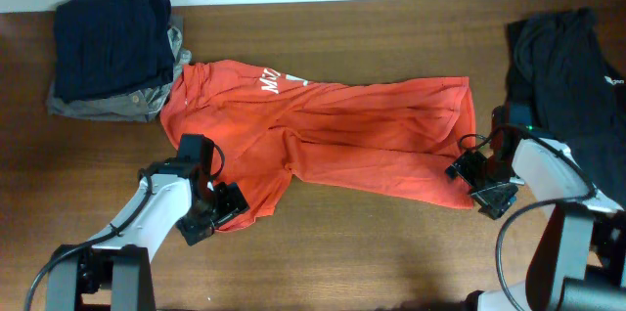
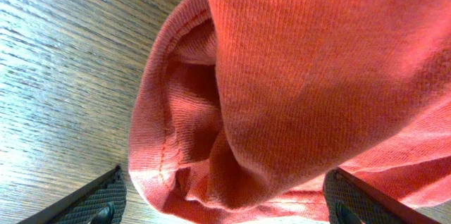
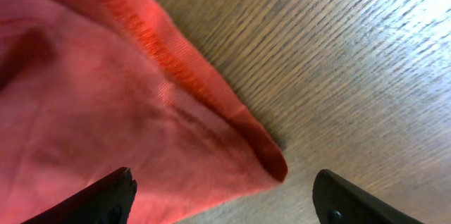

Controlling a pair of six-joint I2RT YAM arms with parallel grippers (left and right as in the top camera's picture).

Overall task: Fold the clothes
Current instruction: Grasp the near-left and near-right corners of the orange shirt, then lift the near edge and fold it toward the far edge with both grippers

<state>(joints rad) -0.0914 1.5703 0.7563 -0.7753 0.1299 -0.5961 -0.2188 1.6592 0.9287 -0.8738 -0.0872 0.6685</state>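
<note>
The orange-red T-shirt (image 1: 342,130) lies crumpled lengthwise across the middle of the table. Its collar and white lettering (image 1: 277,82) are at the left and its hem at the right. My left gripper (image 1: 223,207) is low at the shirt's near-left edge. In the left wrist view it (image 2: 225,208) stands open, and a bunched fold of the shirt (image 2: 282,97) fills the gap between its fingers (image 2: 95,201). My right gripper (image 1: 484,186) is at the near-right hem corner. It (image 3: 225,203) is open, with the pointed corner (image 3: 271,162) between its fingers (image 3: 106,197), untouched.
A folded navy and grey pile (image 1: 112,52) sits at the back left, touching the shirt's shoulder. A black garment (image 1: 567,66) lies at the back right, close behind my right arm. Bare wood table (image 1: 372,252) runs along the front.
</note>
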